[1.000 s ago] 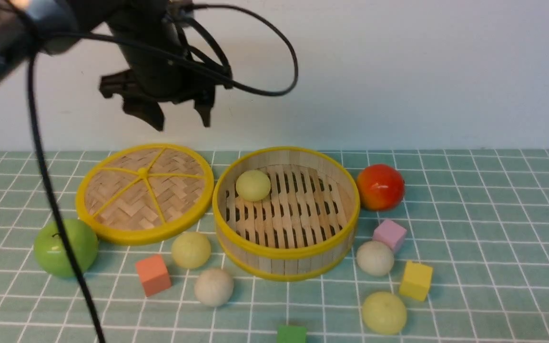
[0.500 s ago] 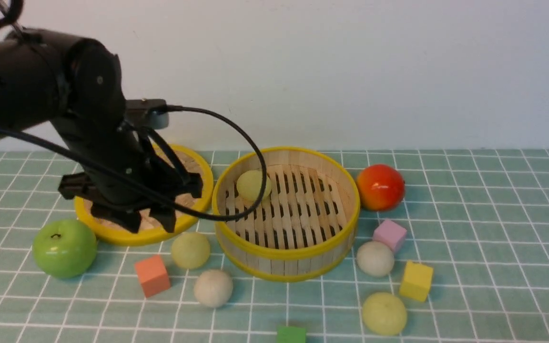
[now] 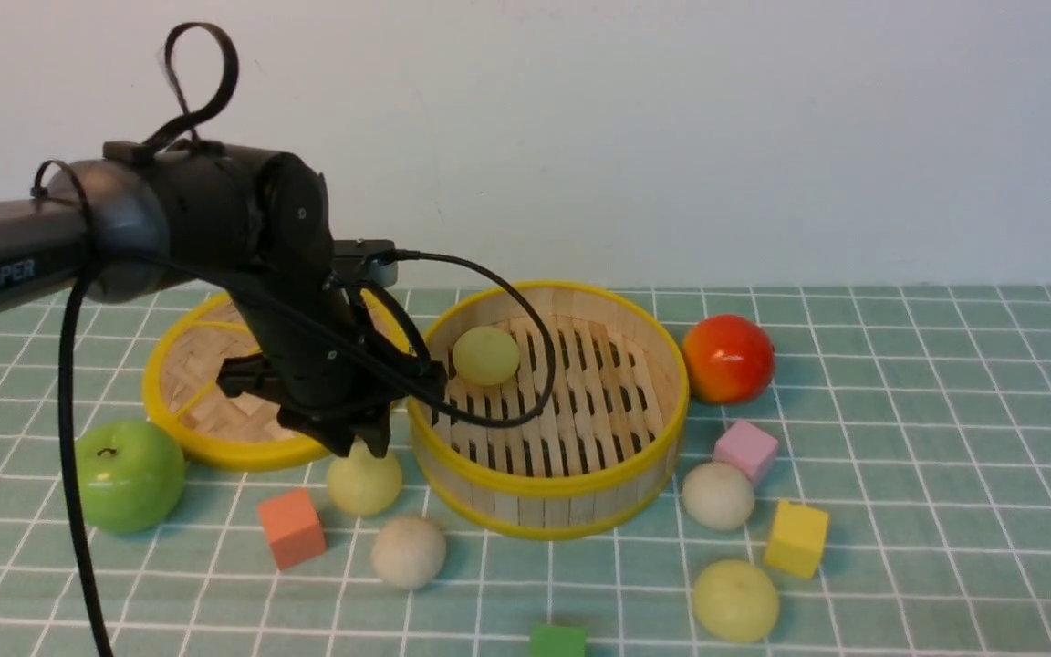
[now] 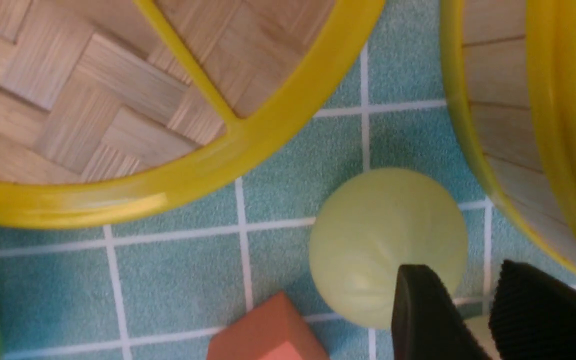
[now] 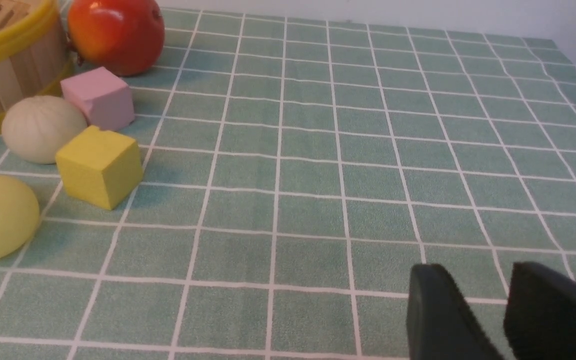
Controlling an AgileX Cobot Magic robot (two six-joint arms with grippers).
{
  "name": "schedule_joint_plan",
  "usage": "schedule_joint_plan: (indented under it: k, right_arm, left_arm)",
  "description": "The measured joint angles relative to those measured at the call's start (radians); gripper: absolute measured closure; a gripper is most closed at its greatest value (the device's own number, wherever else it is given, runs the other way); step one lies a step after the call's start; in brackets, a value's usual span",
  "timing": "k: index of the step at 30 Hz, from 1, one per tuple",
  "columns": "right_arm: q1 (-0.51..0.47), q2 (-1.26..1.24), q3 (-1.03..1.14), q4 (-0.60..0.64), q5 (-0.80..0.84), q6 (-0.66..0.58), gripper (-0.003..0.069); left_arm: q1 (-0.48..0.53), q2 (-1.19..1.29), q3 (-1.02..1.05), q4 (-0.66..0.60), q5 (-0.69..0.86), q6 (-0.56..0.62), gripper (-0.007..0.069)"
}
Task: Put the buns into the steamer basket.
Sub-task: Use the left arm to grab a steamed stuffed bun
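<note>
The steamer basket (image 3: 548, 484) stands mid-table and holds one yellow-green bun (image 3: 485, 356). A second yellow-green bun (image 3: 364, 482) lies in front of its left side and also shows in the left wrist view (image 4: 368, 240). My left gripper (image 3: 361, 445) hangs just above this bun's top. Its jaws are part open, empty, with the bun off to one side of the fingers (image 4: 460, 270). An off-white bun (image 3: 408, 550) lies nearer, another (image 3: 718, 495) on the right, and a third yellow-green one (image 3: 735, 599) at the front. My right gripper (image 5: 473, 272) is low over bare cloth, jaws part open, empty.
The flat woven lid (image 3: 206, 401) lies left of the basket, a green apple (image 3: 129, 474) in front of it. A red apple (image 3: 728, 359) sits right of the basket. Orange (image 3: 292, 527), pink (image 3: 745, 450), yellow (image 3: 796, 537) and green (image 3: 557, 641) cubes lie among the buns.
My left arm has come down from high above the lid, then moved right to just above the yellow-green bun. Its jaws have narrowed from wide open.
</note>
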Motion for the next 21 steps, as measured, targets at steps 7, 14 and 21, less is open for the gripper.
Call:
schedule_joint_plan:
  k: [7,14,21]
  right_arm:
    - [0.0,0.0,0.0,-0.001,0.0,0.0,0.042]
    - [0.0,0.0,0.0,-0.001,0.0,0.0,0.042]
    - [0.0,0.0,0.0,-0.001,0.0,0.0,0.042]
  left_arm:
    - [0.0,0.067,-0.011,-0.001,-0.005,0.0,0.0384]
    - [0.0,0.097,-0.017,-0.001,-0.021,-0.014,0.0389]
    - [0.0,0.097,-0.017,0.0,-0.017,-0.017,0.0452]
